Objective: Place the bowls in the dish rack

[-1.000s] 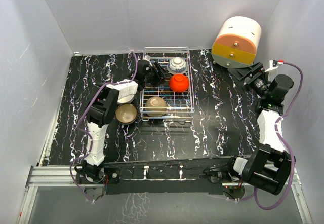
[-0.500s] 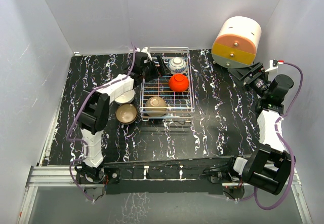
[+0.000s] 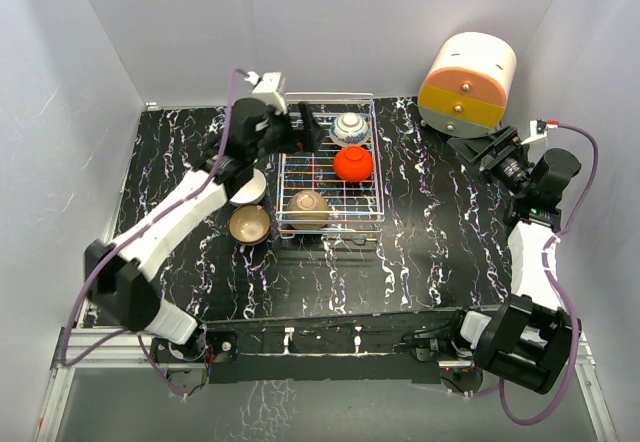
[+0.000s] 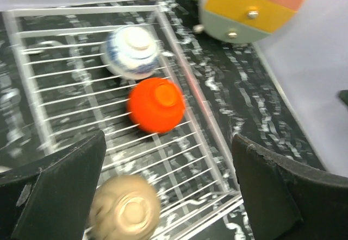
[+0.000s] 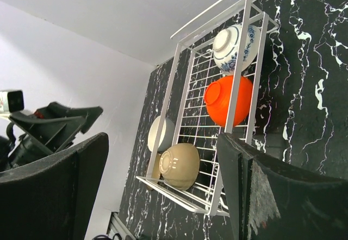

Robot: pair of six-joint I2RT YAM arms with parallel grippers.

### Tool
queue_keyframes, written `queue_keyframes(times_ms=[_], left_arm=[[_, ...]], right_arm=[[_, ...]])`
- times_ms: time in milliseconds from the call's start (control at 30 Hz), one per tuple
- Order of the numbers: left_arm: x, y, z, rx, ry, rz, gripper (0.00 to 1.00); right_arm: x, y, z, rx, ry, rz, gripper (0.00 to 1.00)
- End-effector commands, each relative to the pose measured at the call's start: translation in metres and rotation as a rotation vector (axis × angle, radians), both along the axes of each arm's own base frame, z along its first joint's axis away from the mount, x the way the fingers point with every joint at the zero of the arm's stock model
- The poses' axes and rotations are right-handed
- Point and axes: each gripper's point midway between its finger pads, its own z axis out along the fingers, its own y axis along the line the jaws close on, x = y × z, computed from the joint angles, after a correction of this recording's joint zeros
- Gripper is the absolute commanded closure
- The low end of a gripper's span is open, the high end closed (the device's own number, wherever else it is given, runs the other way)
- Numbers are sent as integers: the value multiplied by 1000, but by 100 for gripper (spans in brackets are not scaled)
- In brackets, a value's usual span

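The left pincer (image 4: 168, 141), jaws spread wide and holding nothing, hangs above the far left corner of the dish rack (image 3: 378, 182), as seen from above the table (image 3: 430, 247). Three bowls sit upside down inside the rack: a white bowl with blue pattern (image 3: 350, 127) at its far end, a red-orange bowl (image 3: 353, 163) just in front of that, and a tan bowl (image 3: 309, 206) at its near left. Two more sit outside, just beside the rack's left wall: a plain white bowl (image 5: 161, 133), partly hidden under the left arm, and a brown bowl (image 3: 250, 224) standing upright near the rack's near left corner. The right pincer (image 5: 163, 141), likewise wide open and empty, is parked well off to the right of the rack, near the cream-and-orange drum (image 3: 467, 82).

The job looks a little over half done, and the step in hand appears to be fetching one of the two outside bowls. To do it well, the left arm would draw back while the right arm reaches over the rack and comes down on the plain white bowl's rim, one finger inside and one outside. The right arm should then lift the bowl well clear of the wire wall before crossing to the free space in the rack's far left, keeping off the tan bowl
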Motion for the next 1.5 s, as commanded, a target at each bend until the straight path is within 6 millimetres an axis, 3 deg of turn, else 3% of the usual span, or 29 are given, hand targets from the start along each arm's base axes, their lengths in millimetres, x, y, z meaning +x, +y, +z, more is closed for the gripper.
queue_keyframes(times_ms=[0,167,400,467,633,800,900,1000,1133,1300,1467], left_arm=[[-18,84,-5,199,-58,247,3],[-52,133,13,234,-85,369,3],[-131,205,105,156,-245,512,3],[-153,218,127,130,-275,515,3],[-188,228,152,69,-301,475,4],[-218,250,182,-3,-382,512,7],[-228,257,190,-14,-403,513,7],[-234,259,190,-6,-409,503,7],[-239,259,185,-16,-406,491,7],[-242,254,178,-39,-395,465,6],[-244,253,171,-32,-376,449,6]], right_arm=[[-10,13,8,-50,-55,40,16],[-8,40,16,-143,-63,95,16],[-2,99,36,-209,-95,177,17],[-6,140,42,-227,-115,255,17],[-9,241,47,-300,-139,418,18],[2,327,37,-384,-149,546,18],[9,374,32,-450,-171,607,18],[13,422,7,-528,-168,667,17],[17,469,-18,-609,-178,722,17],[27,503,-64,-688,-170,756,17],[31,521,-96,-746,-198,733,17]])
